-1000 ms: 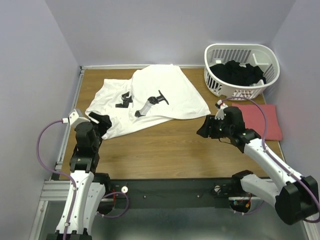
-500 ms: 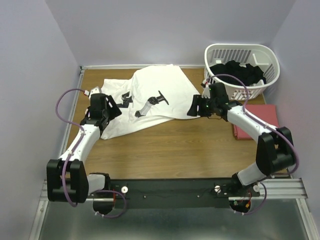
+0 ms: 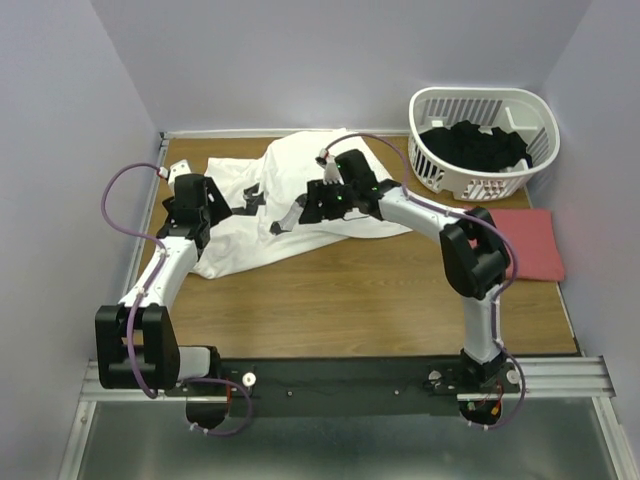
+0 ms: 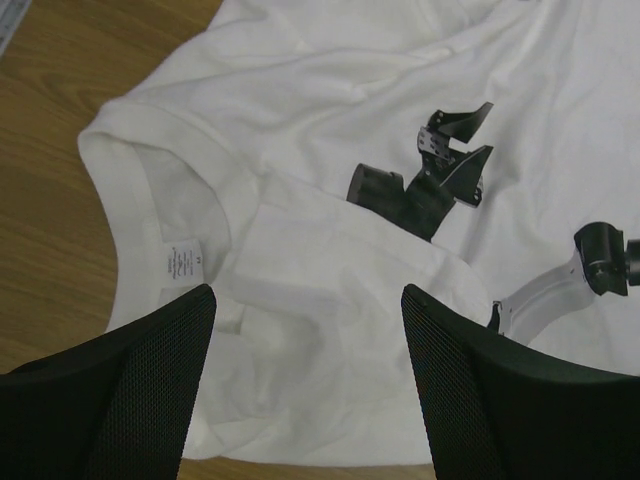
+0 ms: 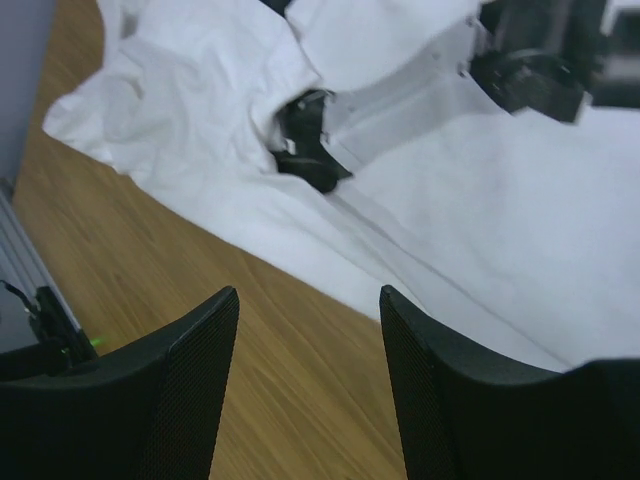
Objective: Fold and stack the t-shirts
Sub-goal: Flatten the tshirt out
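Observation:
The large white t-shirt (image 3: pixel 300 175) lies crumpled at the back left of the table, with a black and white print (image 3: pixel 297 208) on it. Its collar and label show in the left wrist view (image 4: pixel 178 262). My left gripper (image 3: pixel 207 203) is open and empty, low over the shirt's left part (image 4: pixel 330 290). My right gripper (image 3: pixel 315 203) is open and empty over the shirt's front edge (image 5: pixel 250 215), above bare wood. The salmon-red t-shirt (image 3: pixel 528 243) lies folded flat at the right, away from both grippers.
A white slatted basket (image 3: pixel 530 105) holding dark clothes (image 3: pixel 475 145) stands at the back right, just behind the red shirt. Bare wood (image 3: pixel 350 290) fills the front of the table. Lilac walls close in the back and both sides.
Both arms have moved over the table. The right gripper swept left from beside the basket to the white shirt's middle. The left gripper moved forward over the shirt's left part.

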Action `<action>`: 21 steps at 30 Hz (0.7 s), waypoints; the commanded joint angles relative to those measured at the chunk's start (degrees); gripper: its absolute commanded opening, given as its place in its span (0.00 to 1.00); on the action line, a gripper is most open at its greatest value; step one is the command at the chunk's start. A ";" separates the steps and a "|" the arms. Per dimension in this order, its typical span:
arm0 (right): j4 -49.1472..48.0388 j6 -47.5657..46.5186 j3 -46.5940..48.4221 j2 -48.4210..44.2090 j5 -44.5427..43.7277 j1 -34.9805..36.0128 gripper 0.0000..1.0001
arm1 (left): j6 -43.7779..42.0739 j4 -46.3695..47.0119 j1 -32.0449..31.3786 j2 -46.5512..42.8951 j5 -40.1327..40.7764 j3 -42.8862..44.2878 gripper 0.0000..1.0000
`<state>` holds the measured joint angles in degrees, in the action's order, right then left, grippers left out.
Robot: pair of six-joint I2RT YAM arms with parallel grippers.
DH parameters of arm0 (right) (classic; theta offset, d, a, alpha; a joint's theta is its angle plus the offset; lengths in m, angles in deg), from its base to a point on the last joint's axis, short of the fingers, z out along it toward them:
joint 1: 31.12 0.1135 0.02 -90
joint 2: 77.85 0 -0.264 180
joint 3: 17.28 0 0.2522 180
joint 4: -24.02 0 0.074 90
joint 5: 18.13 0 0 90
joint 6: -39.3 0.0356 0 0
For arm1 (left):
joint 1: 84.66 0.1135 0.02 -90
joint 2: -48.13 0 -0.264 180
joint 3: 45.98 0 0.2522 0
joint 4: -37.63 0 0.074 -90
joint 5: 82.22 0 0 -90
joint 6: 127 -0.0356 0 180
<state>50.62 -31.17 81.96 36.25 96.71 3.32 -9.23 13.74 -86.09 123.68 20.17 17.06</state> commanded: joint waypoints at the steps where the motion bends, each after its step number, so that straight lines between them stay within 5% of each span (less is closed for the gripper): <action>1: -6.68 7.44 8.03 6.91 3.63 2.04 0.66 | -2.37 2.22 0.46 -1.90 4.32 -0.93 0.83; 10: -14.51 20.28 22.27 24.74 5.49 4.85 0.63 | -4.30 3.36 0.46 -3.65 6.25 -1.82 0.83; 21: -18.91 27.49 26.06 31.53 5.65 6.52 0.61 | -4.65 3.89 0.46 -5.68 5.46 -1.73 0.83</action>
<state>34.73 -6.60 105.04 65.17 101.13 8.63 -13.05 16.32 -85.78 119.20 24.14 14.89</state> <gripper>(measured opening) 0.613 0.828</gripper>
